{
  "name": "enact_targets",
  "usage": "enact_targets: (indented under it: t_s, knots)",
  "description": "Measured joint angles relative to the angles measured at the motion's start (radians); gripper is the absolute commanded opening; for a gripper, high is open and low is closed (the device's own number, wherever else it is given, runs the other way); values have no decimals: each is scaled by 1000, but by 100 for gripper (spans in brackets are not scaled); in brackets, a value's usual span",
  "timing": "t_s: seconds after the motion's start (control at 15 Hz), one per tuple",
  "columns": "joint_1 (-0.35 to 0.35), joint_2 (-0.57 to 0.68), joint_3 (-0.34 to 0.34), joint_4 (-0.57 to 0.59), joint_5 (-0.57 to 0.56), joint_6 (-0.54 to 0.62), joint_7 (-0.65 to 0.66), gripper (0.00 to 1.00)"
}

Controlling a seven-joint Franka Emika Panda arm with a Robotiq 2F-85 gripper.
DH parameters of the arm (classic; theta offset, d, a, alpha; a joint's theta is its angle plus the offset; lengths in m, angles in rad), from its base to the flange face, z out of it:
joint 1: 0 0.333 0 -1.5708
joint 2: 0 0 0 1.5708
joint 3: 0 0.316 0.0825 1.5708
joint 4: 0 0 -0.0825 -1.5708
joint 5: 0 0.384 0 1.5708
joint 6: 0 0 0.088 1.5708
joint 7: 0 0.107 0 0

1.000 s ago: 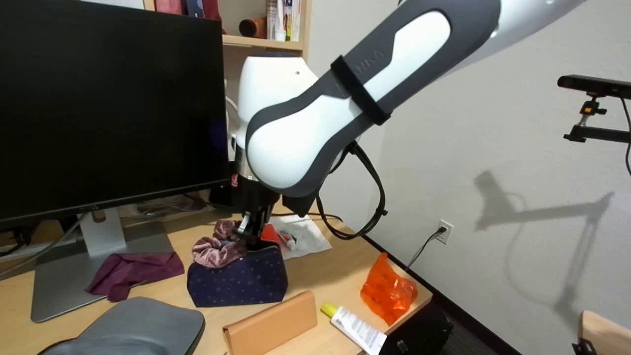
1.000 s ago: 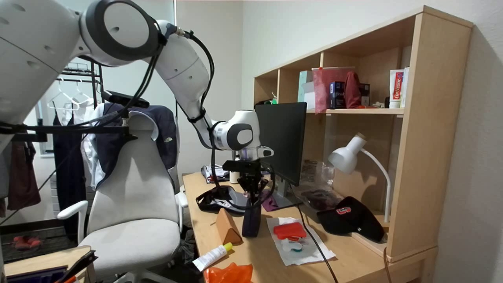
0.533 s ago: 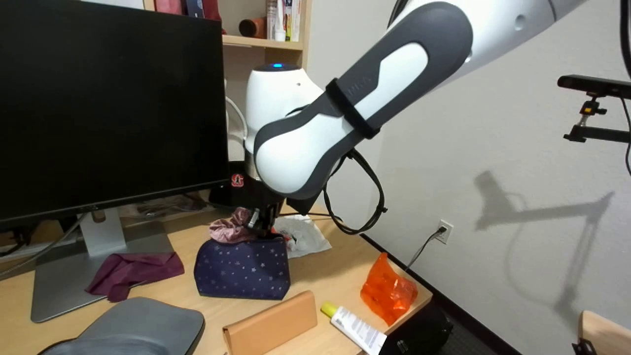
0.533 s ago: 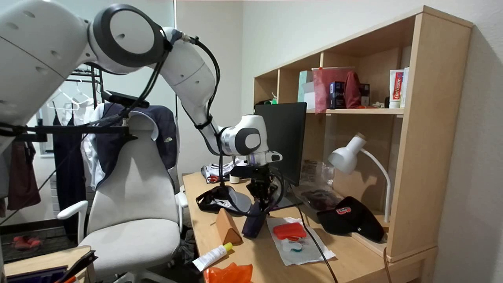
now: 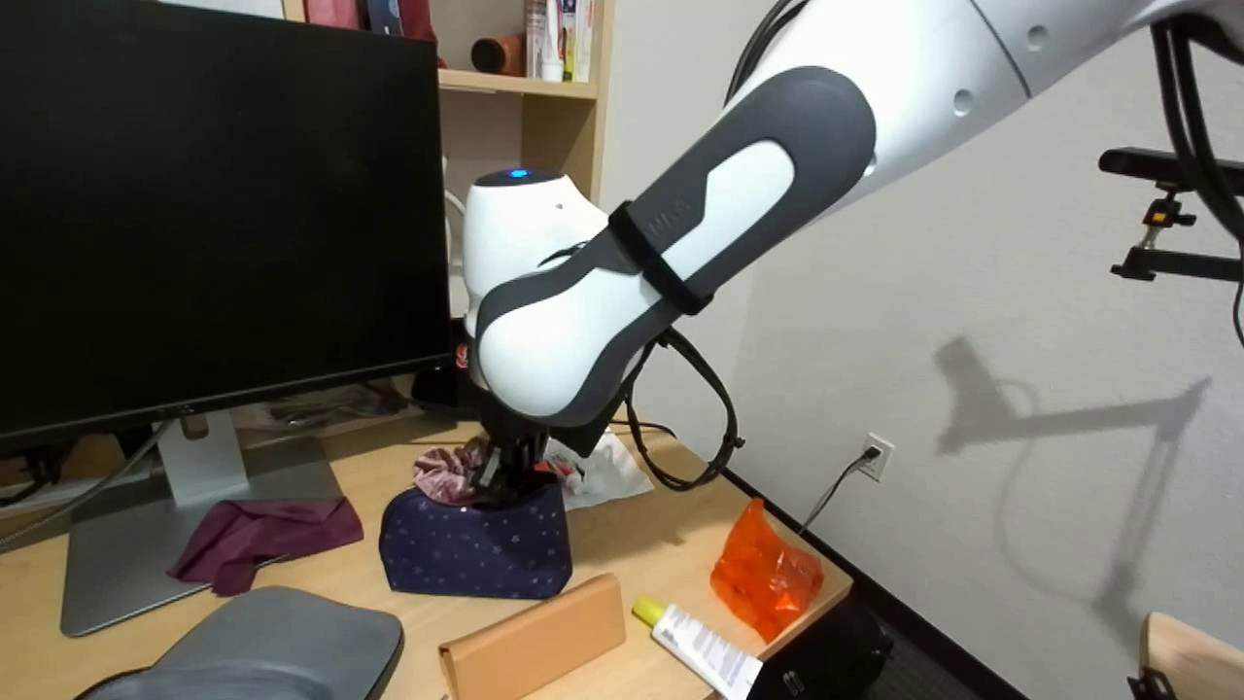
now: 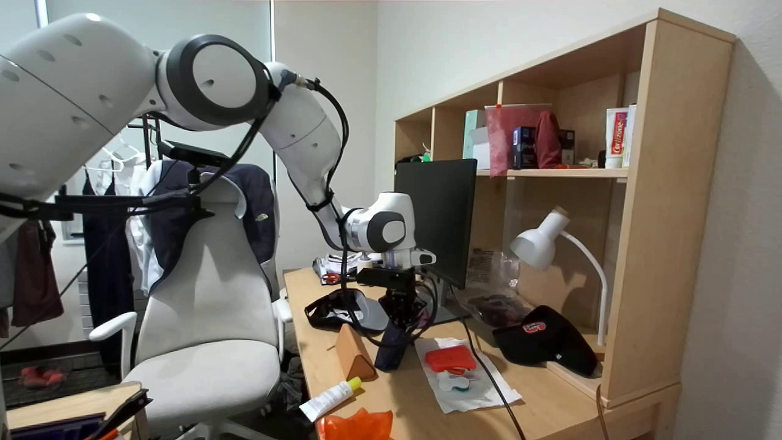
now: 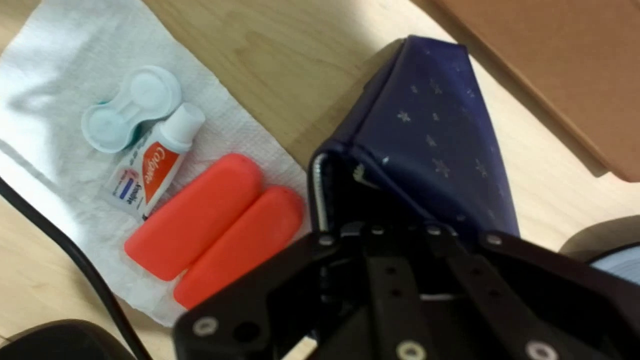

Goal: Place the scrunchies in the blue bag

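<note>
The blue bag (image 5: 476,549) is dark navy with small stars and stands on the desk, a little tilted in an exterior view (image 6: 391,349). Its mouth is open in the wrist view (image 7: 435,125). A pink velvet scrunchie (image 5: 447,474) bulges above the left part of the mouth, against my gripper (image 5: 505,486). My gripper points down with its fingertips inside the mouth, so they are hidden. In the wrist view the gripper's (image 7: 405,232) links are drawn together. It looks shut on the scrunchie, which follows it. The scrunchie is hidden in the wrist view. I see no second scrunchie.
A tan case (image 5: 535,637), a white tube (image 5: 705,647) and an orange plastic bag (image 5: 766,574) lie in front. A red case (image 7: 195,220) lies on a paper towel beside the bag. The monitor (image 5: 224,224), a maroon cloth (image 5: 262,537) and a grey cap (image 5: 262,642) stand left.
From one to half a second ago the gripper and scrunchie shifted up and right, and the bag shifted and tilted. Since then the gripper and scrunchie have come down into the mouth.
</note>
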Motion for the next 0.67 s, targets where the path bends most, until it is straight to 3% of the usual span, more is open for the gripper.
enact_targets:
  t_s: [0.33, 0.67]
  knots:
    - [21, -24, 25, -9, -1, -33, -2, 9]
    - [34, -51, 28, -4, 1, -212, 3, 9]
